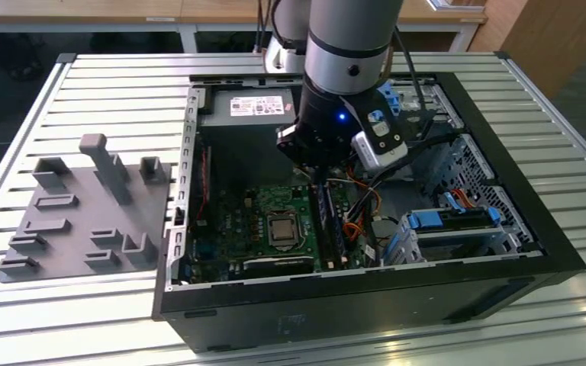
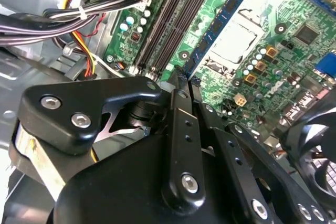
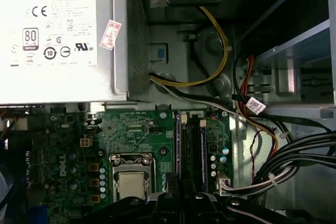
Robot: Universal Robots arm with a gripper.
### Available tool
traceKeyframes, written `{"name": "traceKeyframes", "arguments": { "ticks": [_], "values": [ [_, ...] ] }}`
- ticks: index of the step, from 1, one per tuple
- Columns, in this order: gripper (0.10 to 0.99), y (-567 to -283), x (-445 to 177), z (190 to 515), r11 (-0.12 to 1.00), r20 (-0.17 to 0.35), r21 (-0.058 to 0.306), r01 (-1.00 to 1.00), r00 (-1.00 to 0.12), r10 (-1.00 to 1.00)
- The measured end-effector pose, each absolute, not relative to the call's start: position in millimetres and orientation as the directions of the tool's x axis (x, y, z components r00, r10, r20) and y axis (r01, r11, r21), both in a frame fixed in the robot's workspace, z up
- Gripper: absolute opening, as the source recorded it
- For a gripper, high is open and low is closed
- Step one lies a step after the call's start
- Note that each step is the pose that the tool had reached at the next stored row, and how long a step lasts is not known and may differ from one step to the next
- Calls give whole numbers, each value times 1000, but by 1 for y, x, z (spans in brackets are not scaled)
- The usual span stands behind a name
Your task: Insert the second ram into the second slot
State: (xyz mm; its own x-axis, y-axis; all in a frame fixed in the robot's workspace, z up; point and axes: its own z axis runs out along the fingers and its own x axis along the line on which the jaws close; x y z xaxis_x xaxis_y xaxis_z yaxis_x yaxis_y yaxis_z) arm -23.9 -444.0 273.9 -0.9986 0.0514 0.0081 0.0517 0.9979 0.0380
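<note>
The gripper (image 2: 185, 81) reaches deep into the open case (image 1: 539, 229), fingers drawn close on one end of the second ram (image 2: 220, 19). The stick stands on edge between the processor socket (image 2: 233, 43) and bare black slots (image 2: 176, 22), with cables (image 2: 79, 17) crowding beyond.

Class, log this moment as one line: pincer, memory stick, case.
pincer: down inside case, tip at one end of blue memory stick | stick: standing on edge beside processor socket | case: open
</note>
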Motion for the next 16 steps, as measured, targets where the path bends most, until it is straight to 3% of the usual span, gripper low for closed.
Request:
{"name": "traceKeyframes", "arguments": {
  "ticks": [16],
  "values": [
    [137, -447, -19, 250, 997, 9, 38, 69, -998, 69]
  ]
}}
